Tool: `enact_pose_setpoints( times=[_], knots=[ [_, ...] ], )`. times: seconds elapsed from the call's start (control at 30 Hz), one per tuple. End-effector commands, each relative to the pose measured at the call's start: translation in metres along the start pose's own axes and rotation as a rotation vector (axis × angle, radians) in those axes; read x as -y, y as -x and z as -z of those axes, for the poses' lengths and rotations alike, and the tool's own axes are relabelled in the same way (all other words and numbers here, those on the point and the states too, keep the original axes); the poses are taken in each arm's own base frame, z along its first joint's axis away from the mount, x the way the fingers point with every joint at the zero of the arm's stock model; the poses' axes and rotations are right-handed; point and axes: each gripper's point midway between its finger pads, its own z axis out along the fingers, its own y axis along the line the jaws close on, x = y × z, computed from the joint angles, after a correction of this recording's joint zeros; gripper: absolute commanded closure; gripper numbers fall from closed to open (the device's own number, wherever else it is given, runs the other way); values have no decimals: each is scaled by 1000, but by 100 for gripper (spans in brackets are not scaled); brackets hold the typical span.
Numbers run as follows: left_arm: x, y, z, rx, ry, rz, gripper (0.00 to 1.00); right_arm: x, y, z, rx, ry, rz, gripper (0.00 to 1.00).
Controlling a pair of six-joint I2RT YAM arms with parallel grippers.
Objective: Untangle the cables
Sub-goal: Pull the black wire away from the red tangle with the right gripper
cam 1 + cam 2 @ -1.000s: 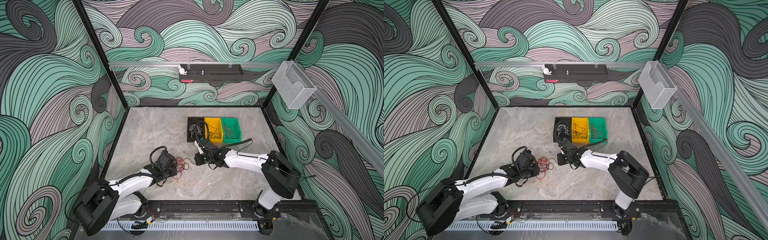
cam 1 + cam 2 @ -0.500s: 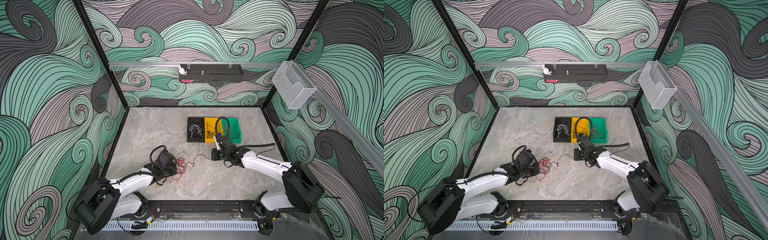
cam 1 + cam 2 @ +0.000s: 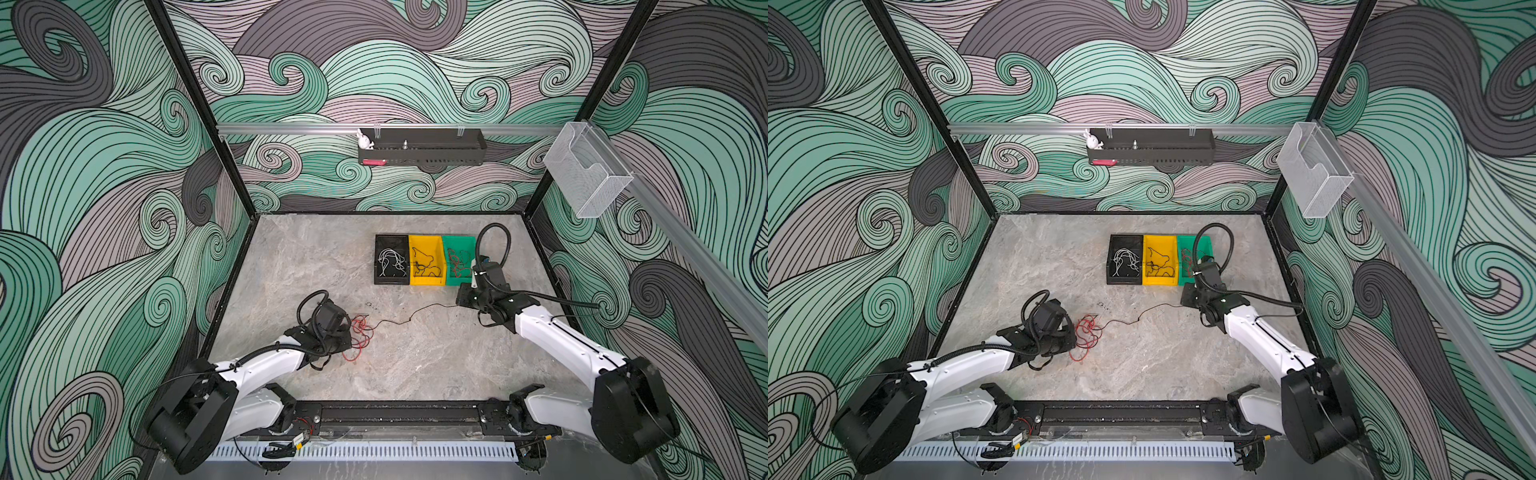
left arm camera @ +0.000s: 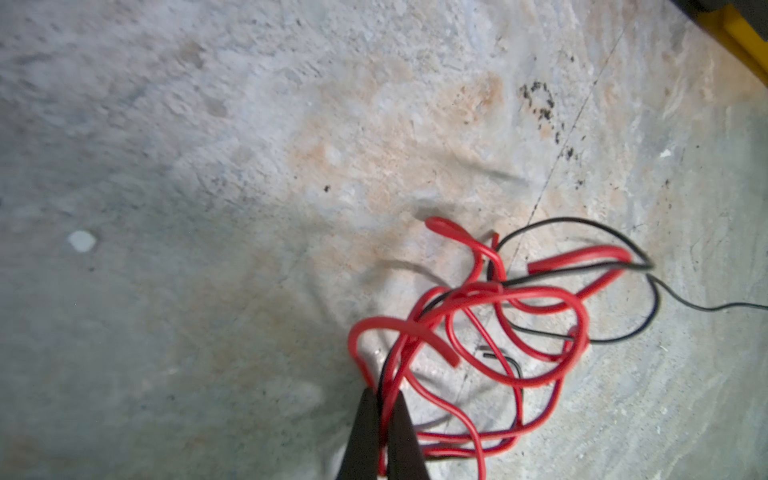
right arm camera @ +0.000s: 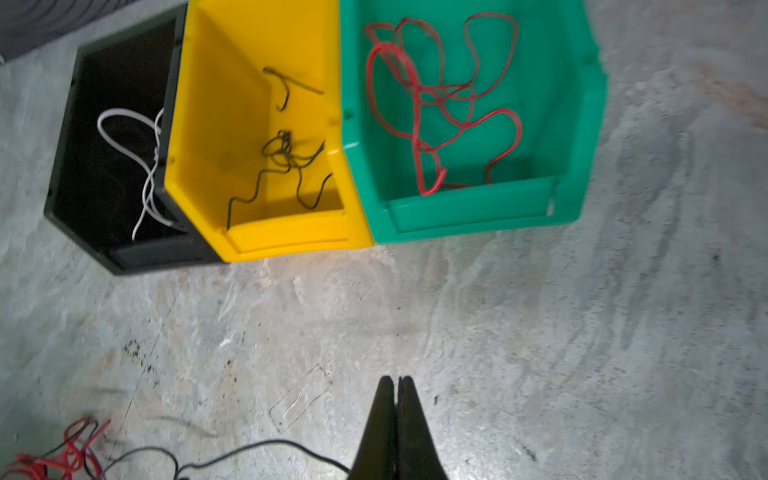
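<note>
Grey table (image 3: 415,374); black cable (image 3: 409,319), tight in right jaws, now farther out of left jaws' clenched red tangle (image 3: 360,334).

The table (image 4: 208,124) looks like grey stone, mottled, matt and a little rough. The green bin (image 5: 469,212), the yellow bin (image 5: 291,243) and the black bin (image 5: 153,255) are smooth moulded plastic with a soft shine. The red cables (image 4: 582,257) have a glossy, smooth plastic coat; the black cable (image 4: 573,220) looks duller. The wall holder (image 3: 586,174) is pale mesh, the rail (image 3: 291,129) brushed metal.
</note>
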Motion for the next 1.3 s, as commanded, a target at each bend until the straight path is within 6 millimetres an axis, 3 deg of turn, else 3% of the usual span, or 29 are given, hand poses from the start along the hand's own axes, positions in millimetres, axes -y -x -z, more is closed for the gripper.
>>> enact_pose_setpoints(
  times=[0.0, 0.4, 0.57, 0.8, 0.97, 1.07, 1.27],
  knots=[
    [-5, 1, 6, -9, 16, 0, 100, 26, 1, 3, 8, -52, -75, 100],
    [-15, 5, 12, 8, 22, 37, 100, 84, 15, 15, 81, -76, -310, 100],
    [-18, 8, 13, 16, 30, 51, 100, 97, 28, 20, 117, -59, -399, 100],
    [-21, 11, 19, 30, 35, 60, 100, 134, 36, 30, 165, -73, -537, 100],
    [-24, 12, 22, 40, 39, 64, 100, 150, 38, 37, 180, -89, -563, 100],
    [-20, 14, 22, 42, 17, 63, 100, 141, 42, 36, 182, -31, -558, 100],
    [-1, 14, 24, -11, -44, 37, 100, 98, 40, 28, 126, 107, -485, 100]
  ],
)
